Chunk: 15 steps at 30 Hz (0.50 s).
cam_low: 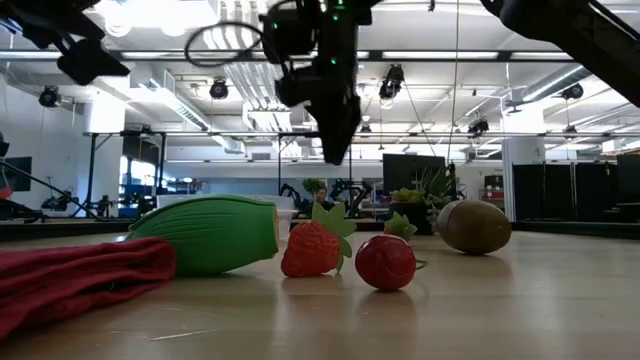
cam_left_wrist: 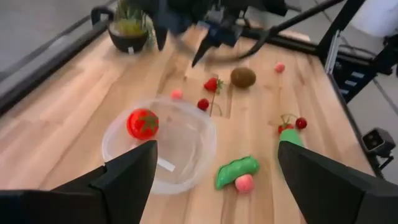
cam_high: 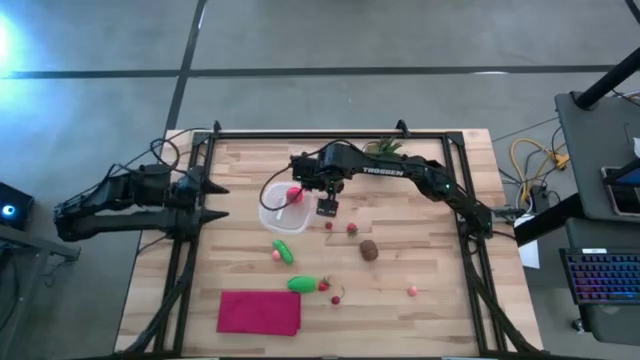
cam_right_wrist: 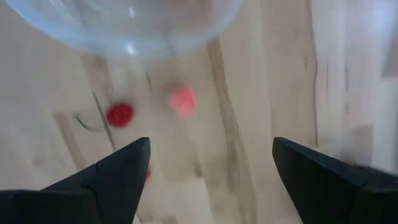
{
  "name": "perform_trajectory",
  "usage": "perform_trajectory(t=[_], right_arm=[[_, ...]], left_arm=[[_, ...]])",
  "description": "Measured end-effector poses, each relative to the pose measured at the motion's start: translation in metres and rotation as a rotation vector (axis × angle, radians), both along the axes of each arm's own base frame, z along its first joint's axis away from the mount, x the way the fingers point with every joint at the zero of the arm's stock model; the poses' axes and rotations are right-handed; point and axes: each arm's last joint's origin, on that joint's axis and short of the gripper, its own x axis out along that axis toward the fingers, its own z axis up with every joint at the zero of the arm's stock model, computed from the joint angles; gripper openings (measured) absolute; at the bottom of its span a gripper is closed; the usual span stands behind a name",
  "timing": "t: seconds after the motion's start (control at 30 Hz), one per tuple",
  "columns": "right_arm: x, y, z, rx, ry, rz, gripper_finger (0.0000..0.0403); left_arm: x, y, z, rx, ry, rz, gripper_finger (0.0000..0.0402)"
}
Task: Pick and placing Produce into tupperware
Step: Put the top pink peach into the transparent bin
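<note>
— What is the table (cam_high: 420,250) looking like?
— It is showing pale wooden planks with visible grain, smooth with a soft sheen in the low view.
— And the container (cam_left_wrist: 186,155)?
— Clear, glossy plastic, catching small highlights along its rim. The red ball (cam_left_wrist: 142,123) lying in it is looking shiny and smooth.
— The cloth (cam_high: 259,311) at seven o'clock on the table?
— Matt magenta fabric, lying in soft folds in the low view.
— The produce?
— The green piece (cam_low: 212,235) is showing ribbed, matt plastic; the strawberry (cam_low: 310,250) is looking dimpled; the cherry (cam_low: 386,262) is gleaming smooth; the kiwi (cam_low: 474,226) is looking dull brown.
— The arms?
— The right arm (cam_high: 420,175) is looking like dark matt plastic or metal.
</note>
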Motion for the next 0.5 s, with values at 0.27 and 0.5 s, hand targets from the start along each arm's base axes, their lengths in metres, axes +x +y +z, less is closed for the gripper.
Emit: perform_trajectory(t=[0.27,0.5], right_arm=[[-0.007,-0.018,-0.029,0.055,0.003,-0.047,0.0329],[-0.006,-0.014,-0.066,0.055,0.003,-0.023,0.0329]], left_arm=[[-0.029,-0.002,0.037,0.076,-0.136,0.061,0.0319],[-0.04,-0.004,0.038,0.064,-0.191,0.08,0.0319]])
